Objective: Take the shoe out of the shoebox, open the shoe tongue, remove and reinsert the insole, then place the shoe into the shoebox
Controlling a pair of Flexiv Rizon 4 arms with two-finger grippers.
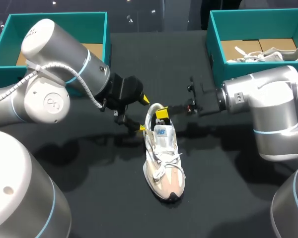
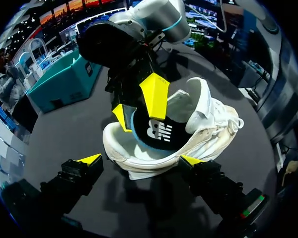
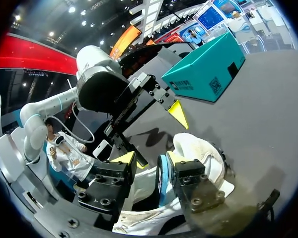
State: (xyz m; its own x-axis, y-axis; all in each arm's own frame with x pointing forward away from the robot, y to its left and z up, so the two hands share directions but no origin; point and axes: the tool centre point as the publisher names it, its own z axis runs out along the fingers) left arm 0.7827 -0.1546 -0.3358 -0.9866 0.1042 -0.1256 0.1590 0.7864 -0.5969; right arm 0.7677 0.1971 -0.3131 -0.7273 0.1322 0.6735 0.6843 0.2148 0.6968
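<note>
A white and beige sneaker (image 1: 164,168) lies on the black table, toe toward the front edge. Its blue insole (image 1: 161,132) stands lifted at the heel opening. My right gripper (image 1: 161,113) reaches in from the right, its fingers down in the heel. In the right wrist view the insole's edge (image 3: 162,178) stands between the fingers of that gripper (image 3: 150,158), with a gap on one side, so it is open. My left gripper (image 2: 140,159) is wide open and straddles the shoe's heel (image 2: 139,163) from the left.
A teal shoebox (image 1: 102,37) stands at the back left behind my left arm. A second teal box (image 1: 216,44) at the back right holds another pale shoe (image 1: 268,54). The dark table runs on in front of the sneaker's toe.
</note>
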